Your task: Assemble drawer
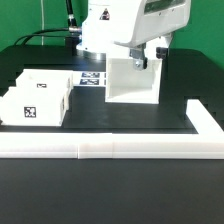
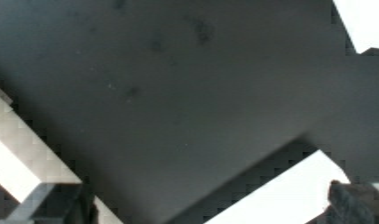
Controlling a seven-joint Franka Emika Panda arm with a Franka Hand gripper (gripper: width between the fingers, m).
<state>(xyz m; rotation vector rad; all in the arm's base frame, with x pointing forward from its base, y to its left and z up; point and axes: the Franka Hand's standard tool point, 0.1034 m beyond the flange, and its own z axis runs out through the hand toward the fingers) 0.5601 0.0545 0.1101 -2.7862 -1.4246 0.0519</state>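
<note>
The white boxy housing (image 1: 131, 81) stands open-fronted on the black table, mid-back in the exterior view. My gripper (image 1: 145, 56) hangs over the table in front of it. In the wrist view the dark fingertips (image 2: 44, 205) stand far apart, and a white edge of the rail (image 2: 257, 195) runs slanting between them, close to one finger. The gripper (image 2: 200, 206) is open and holds nothing. Two small white trays with square tags (image 1: 34, 103) (image 1: 52, 84) sit together at the exterior view's left.
The marker board (image 1: 92, 78) lies behind the trays, next to the housing. The long white L-shaped rail (image 1: 110, 148) runs along the front and up the exterior view's right. Black cables lie at the back left.
</note>
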